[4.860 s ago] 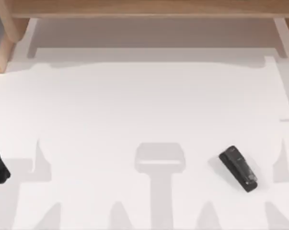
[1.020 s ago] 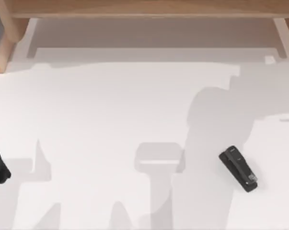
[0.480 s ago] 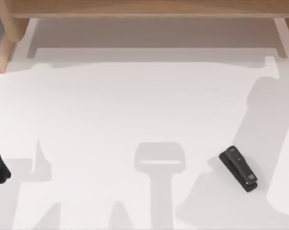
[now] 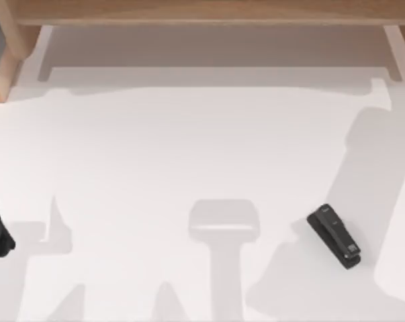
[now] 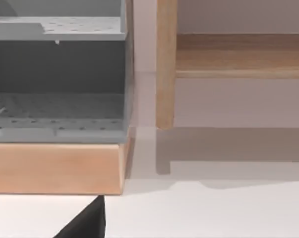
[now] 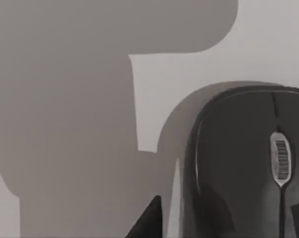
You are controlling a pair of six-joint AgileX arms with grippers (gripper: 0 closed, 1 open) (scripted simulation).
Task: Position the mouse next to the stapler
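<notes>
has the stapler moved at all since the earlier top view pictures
No. In the top view the stapler lies at the same slant in the same spot on the right of the table, equally far from the wooden shelf edge at the back.

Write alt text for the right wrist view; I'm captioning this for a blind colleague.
A black mouse with a grey scroll wheel lies on the white table, seen from close above. A broad grey shadow covers much of the table beside it.

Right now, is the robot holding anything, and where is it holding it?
It cannot be told. The right wrist view looks close down on the mouse, but no grip on it shows. The stapler lies alone on the table.
</notes>
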